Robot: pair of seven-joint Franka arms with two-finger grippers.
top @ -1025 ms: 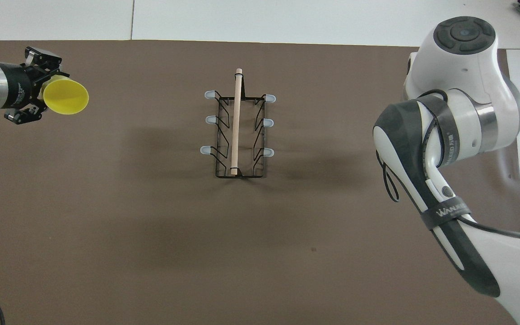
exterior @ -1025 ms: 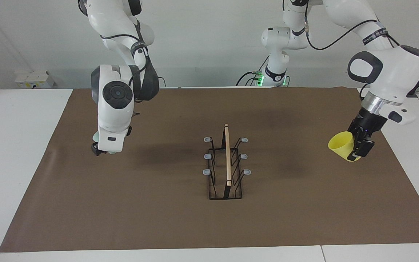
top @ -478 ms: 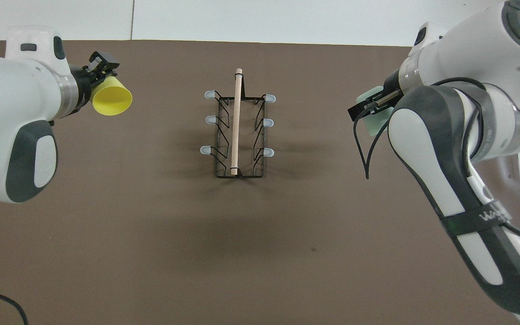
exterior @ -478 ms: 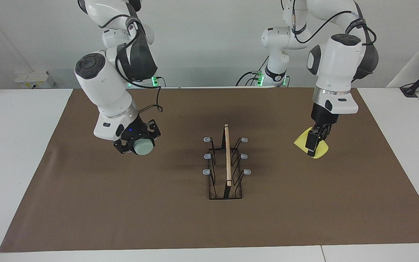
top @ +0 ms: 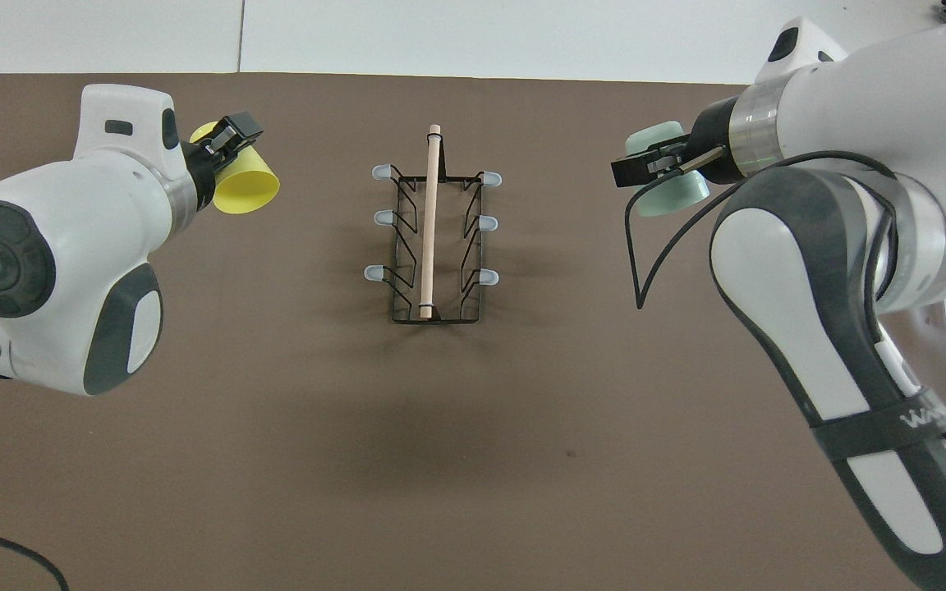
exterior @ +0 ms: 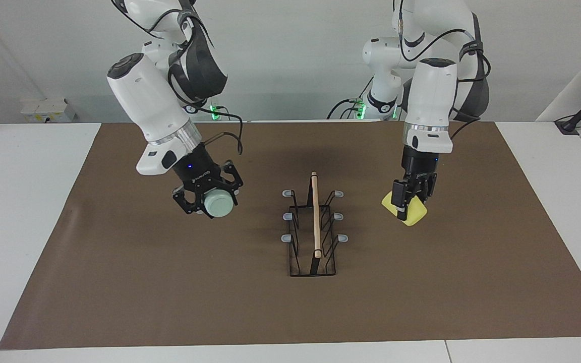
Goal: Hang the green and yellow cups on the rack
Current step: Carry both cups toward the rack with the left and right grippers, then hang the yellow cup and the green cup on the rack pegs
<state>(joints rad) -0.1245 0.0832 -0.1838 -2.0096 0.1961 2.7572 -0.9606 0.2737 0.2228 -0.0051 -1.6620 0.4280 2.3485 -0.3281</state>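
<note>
Both arms have swung in toward the rack since a second ago. The left gripper is angling down over the brown mat, pinching the yellow cup at the rim. The right gripper is angling down toward the rack, clamping the mint green cup. The rack is sitting mid-mat between them, black wire with a pale wooden dowel and grey-tipped prongs. Both cups are smooth, tapered plastic.
</note>
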